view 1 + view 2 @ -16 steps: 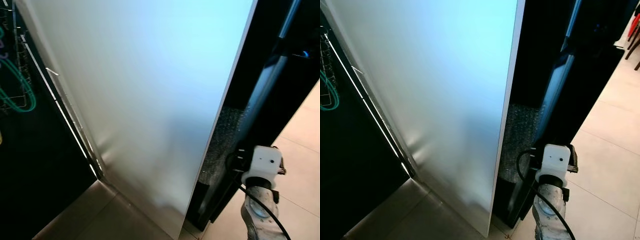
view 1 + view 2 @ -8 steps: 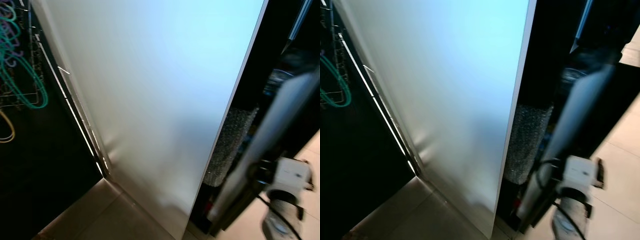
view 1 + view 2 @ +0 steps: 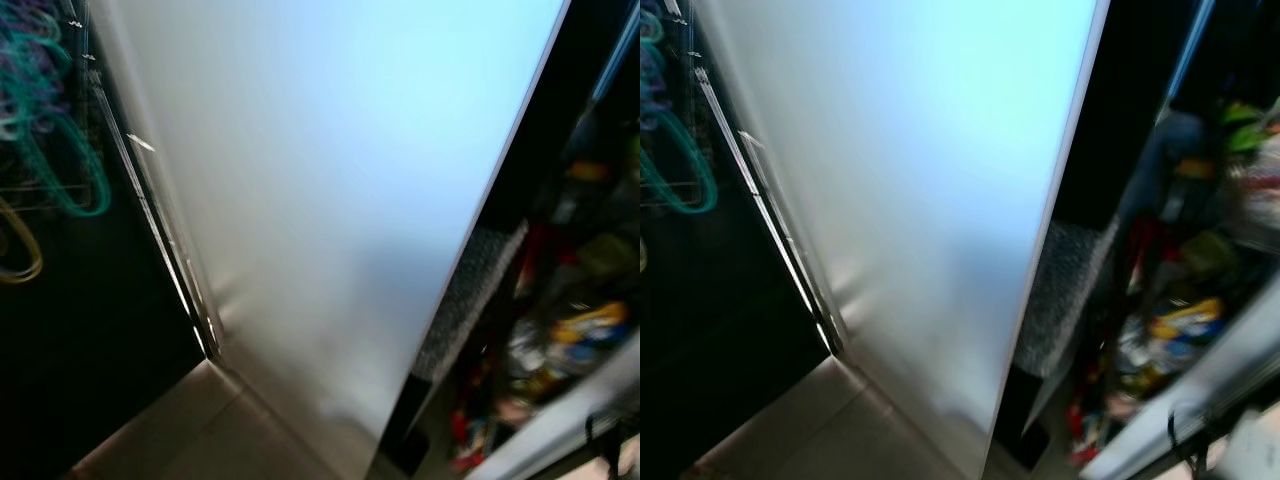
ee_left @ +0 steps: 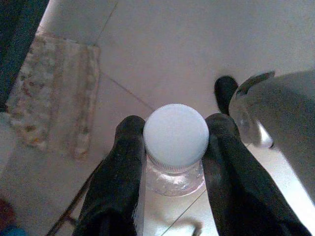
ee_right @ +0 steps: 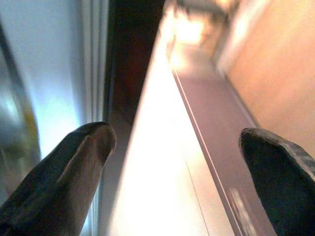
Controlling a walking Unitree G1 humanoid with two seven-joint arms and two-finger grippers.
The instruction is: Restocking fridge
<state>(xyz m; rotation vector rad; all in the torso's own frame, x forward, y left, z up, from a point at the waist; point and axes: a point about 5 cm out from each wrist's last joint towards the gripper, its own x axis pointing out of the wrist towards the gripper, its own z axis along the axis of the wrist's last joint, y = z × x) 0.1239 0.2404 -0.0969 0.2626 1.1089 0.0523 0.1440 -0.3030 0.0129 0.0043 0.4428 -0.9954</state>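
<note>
Left hand (image 4: 172, 147) is clenched on a white-capped bottle (image 4: 175, 135) held low over the floor, while the right hand (image 5: 177, 147), fingers spread wide, swings the fridge door (image 5: 162, 162) open. With that door ajar and blurred groceries (image 3: 1170, 320) showing inside, the bottle is not yet shelved; the wrist views supply the grips, the head views the fridge interior.
</note>
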